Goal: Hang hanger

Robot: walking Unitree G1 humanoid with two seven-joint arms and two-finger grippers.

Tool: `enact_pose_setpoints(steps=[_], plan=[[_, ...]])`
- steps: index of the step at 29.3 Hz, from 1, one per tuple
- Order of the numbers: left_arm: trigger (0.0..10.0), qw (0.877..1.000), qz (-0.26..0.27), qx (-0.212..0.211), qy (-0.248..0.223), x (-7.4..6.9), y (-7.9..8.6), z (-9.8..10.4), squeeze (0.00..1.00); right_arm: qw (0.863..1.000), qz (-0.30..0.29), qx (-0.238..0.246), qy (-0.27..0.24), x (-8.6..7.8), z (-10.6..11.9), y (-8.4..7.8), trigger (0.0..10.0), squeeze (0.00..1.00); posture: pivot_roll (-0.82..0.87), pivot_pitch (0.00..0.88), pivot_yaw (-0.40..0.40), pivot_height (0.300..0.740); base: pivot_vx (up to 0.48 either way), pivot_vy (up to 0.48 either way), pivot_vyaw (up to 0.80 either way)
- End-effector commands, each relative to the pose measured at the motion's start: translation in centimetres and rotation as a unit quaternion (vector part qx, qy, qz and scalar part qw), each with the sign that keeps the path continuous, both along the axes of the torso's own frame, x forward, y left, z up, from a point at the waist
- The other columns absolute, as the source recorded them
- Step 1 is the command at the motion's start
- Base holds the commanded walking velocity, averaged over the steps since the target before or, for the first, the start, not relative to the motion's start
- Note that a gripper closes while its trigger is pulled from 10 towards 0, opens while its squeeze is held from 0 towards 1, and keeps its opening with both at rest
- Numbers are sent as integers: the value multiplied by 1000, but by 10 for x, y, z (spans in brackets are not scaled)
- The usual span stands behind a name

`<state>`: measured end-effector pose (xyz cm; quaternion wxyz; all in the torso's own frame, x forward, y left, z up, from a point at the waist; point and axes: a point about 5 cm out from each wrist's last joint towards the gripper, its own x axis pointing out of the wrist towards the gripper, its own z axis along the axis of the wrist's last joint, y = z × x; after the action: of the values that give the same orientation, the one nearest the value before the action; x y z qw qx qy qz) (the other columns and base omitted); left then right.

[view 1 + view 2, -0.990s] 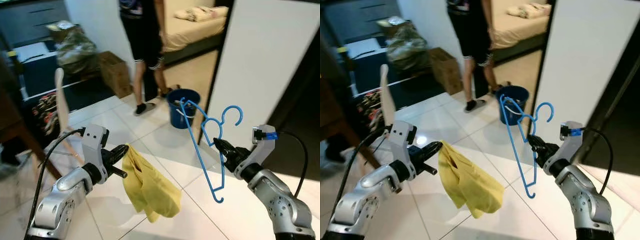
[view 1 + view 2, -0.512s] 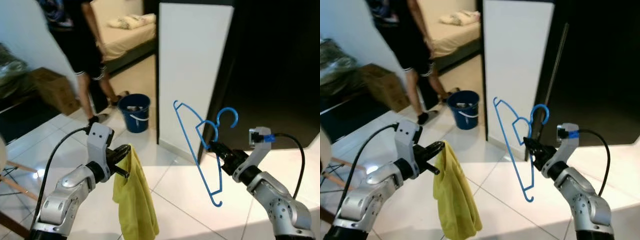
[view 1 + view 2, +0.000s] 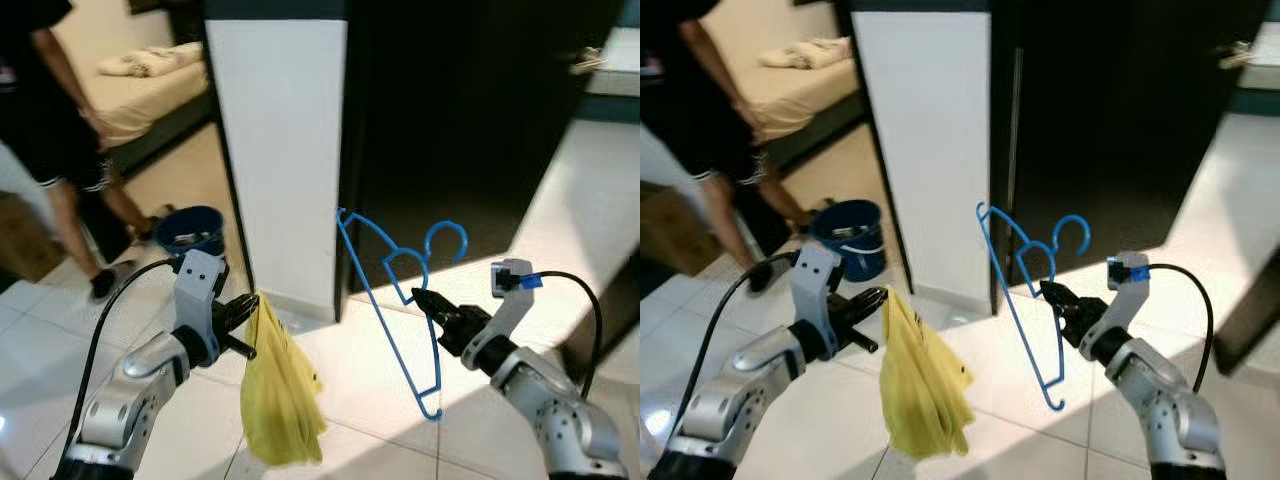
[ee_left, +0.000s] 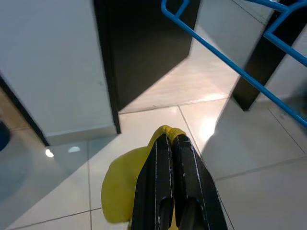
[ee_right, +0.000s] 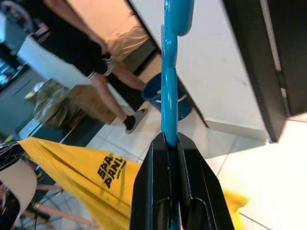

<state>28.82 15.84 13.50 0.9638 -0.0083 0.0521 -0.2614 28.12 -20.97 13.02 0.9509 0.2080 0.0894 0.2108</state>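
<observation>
Left gripper [image 3: 247, 322] is clenched on the top of a yellow cloth [image 3: 277, 395], which hangs limp below it over the tiled floor [image 3: 360, 370]; black print shows on the cloth in the right wrist view. Right gripper [image 3: 421, 300] is pinched tight on the blue hanger [image 3: 392, 300] just under its hook, holding it in the air, tilted, hook up, one shoulder high toward the white panel [image 3: 285, 150] and the bottom end low over the tiles. Hanger and cloth are near each other but apart.

Open tile lies ahead and to the right, sunlit. A white panel edge stands right behind the hanger, with a dark door [image 3: 450, 110] beside it.

Further left, a blue bucket [image 3: 192, 232] sits on the floor beside the panel; something lies inside, possibly a cloth, unclear. A person [image 3: 60, 130] in dark shorts stands beyond it, near a bed [image 3: 135, 85] with pillows at the far back.
</observation>
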Motion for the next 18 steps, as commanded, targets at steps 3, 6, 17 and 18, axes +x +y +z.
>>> enact_pose_setpoints(steps=[3,6,17,18], plan=[[10000,1000,0,4,-6,1,2,1,0,1000,4,4,-3,0,3,1,10000,0,-72,2,68,740,0,0,-800],[10000,1000,2,4,-6,1,4,1,0,1000,4,5,-3,0,4,2,10000,0,-72,7,67,740,0,0,-800],[10000,999,36,3,-13,5,9,3,0,1000,12,-25,-6,1,4,5,10000,0,-77,14,67,740,0,0,-800],[10000,999,41,2,-13,6,10,3,0,999,14,-29,-6,1,4,5,10000,0,-77,14,67,740,0,0,-800]])
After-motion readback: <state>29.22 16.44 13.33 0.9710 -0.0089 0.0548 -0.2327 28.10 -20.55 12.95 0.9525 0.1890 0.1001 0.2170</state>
